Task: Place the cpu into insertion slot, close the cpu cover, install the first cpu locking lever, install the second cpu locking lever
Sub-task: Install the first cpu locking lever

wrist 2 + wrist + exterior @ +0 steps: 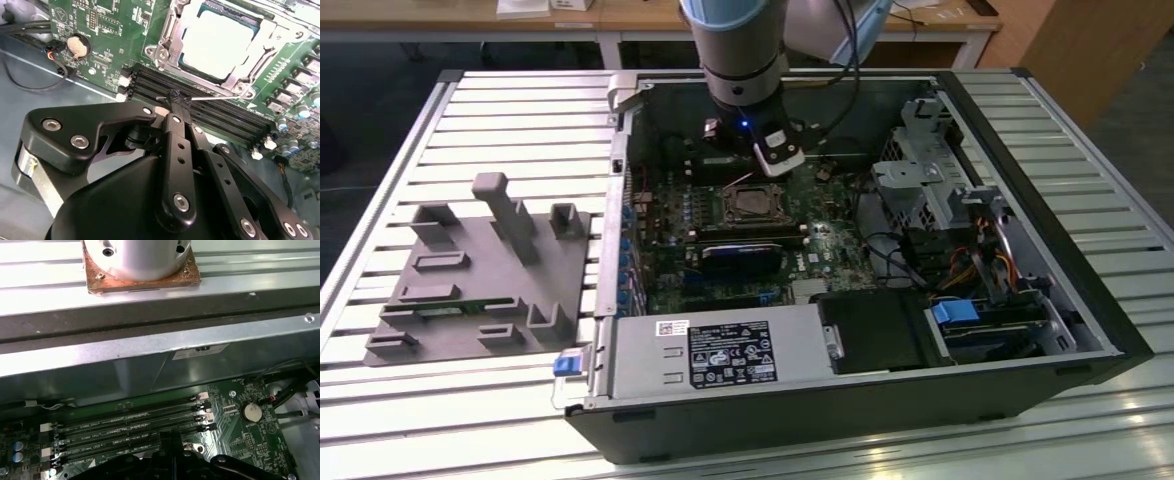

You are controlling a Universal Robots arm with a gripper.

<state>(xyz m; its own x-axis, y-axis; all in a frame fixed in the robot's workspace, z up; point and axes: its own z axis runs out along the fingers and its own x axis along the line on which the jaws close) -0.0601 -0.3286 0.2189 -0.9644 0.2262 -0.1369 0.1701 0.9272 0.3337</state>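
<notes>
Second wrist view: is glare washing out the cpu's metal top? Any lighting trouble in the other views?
Yes: in the second wrist view glare whitens the small square silver-grey cpu to a near-blank patch; in the first wrist view the pale slatted metal table top burns bright; in the exterior view a blue light glows on the arm's wrist.

Silver cpu (215, 42) flat within window of flat-lying cpu cover (167, 40)

Computer case (1067, 330) on bench (520, 110), fixture tray (467, 290) beside it at exterior view's left, cpu (217, 42) in insertion slot (167, 50), memory slots (210, 112) just beside, end effector (175, 97) over them.
</notes>
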